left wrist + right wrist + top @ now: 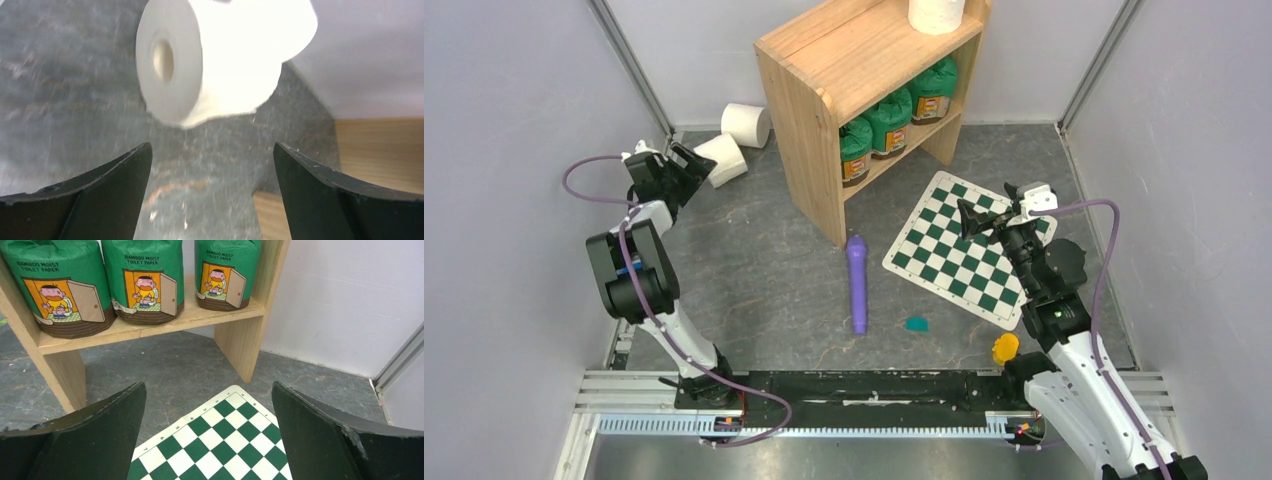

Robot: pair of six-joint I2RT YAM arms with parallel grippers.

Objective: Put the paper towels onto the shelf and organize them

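**Left jaws wide, lined up on a fallen roll**

Nearest my bases: a purple stick-like tool [857,283] and a small teal scrap [916,324] lie on the grey table [764,300]. Neither belongs to the job.

Right jaws: spread wide, gripping nothing, hovering over the checkered board [964,250] and facing the lower tier of the shelf [864,55]. Parked out of the way, I judge.

Left jaws: spread wide, gripping nothing. The near roll [722,160] lies on its side just ahead of the tips. Its core end is turned toward my wrist camera, and it is not yet between the fingers. The full opening suits its girth.

Second roll [746,124]: close behind the first, by the back wall. Touching or not, I cannot tell.

Farthest: the third roll [936,14] stands upright on the shelf's top board, at the far end. Three green canisters [889,120] line the lower tier, so the top looks like the paper towels' place. One up, two to go, by my reckoning.
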